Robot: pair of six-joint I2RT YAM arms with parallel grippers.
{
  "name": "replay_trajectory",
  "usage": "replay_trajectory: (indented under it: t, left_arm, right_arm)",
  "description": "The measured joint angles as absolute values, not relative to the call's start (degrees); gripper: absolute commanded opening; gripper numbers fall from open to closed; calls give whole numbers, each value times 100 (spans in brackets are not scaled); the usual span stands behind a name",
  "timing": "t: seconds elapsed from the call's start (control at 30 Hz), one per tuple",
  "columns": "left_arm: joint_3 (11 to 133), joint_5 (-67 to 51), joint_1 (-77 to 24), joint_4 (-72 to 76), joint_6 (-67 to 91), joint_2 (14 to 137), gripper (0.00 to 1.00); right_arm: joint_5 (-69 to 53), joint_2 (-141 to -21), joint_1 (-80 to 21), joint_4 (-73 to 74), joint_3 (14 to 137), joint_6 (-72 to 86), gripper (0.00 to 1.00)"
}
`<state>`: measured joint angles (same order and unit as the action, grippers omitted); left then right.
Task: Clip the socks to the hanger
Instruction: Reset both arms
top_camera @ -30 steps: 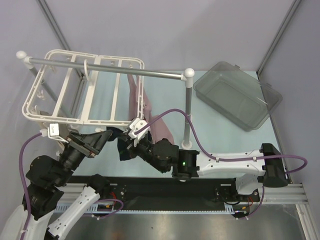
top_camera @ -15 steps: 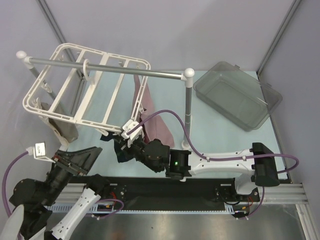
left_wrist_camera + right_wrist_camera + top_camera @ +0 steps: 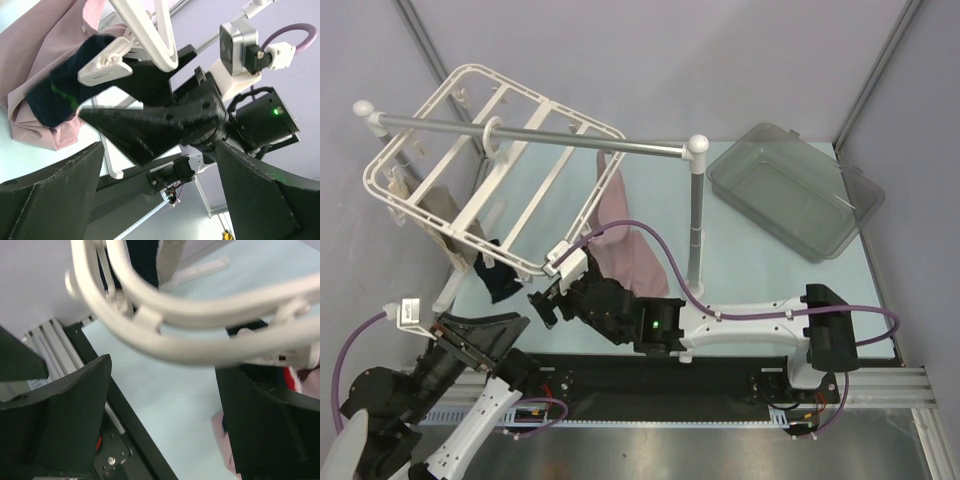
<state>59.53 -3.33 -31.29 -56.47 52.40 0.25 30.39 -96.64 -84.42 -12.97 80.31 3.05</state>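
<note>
The white hanger [image 3: 535, 205] hangs tilted from the rail by its hook [image 3: 495, 135]. A dark sock [image 3: 495, 278] dangles from the hanger's near edge. In the left wrist view a white clip [image 3: 105, 65] pinches that sock [image 3: 62, 87]. My right gripper [image 3: 542, 300] stands open just right of the sock, holding nothing. The hanger's rim [image 3: 200, 340] crosses above my right gripper [image 3: 162, 367], and a red patch [image 3: 290, 377] of dark fabric peeks behind one finger. My left gripper [image 3: 505, 325] is open below the sock and apart from it. My left gripper [image 3: 160, 150] holds nothing.
A pink cloth [image 3: 625, 240] and a beige cloth [image 3: 435, 215] also hang from the hanger. The silver rail [image 3: 540, 135] rests on posts with white knobs [image 3: 697, 145]. A clear plastic bin [image 3: 795, 190] sits at the back right.
My right gripper has opened and let go of the sock, which now hangs from the clip. The hanger has swung left and tilted. My left arm has pulled back toward the near edge and opened wider.
</note>
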Motion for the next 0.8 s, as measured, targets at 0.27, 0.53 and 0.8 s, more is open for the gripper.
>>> replay_trajectory:
  t: [0.27, 0.53, 0.8]
  left_arm:
    - [5157, -648, -3138, -5146, 5199, 25, 97]
    - [4084, -1015, -3138, -4359, 5201, 25, 97]
    - [2958, -1625, -3138, -3068, 5210, 23, 97]
  right_arm:
    - [3354, -8764, -8720, -259, 7387, 821, 100]
    - [3472, -6370, -8906, 248, 5677, 1682, 100]
    - [3483, -3752, -8700, -67, 2827, 2224, 100]
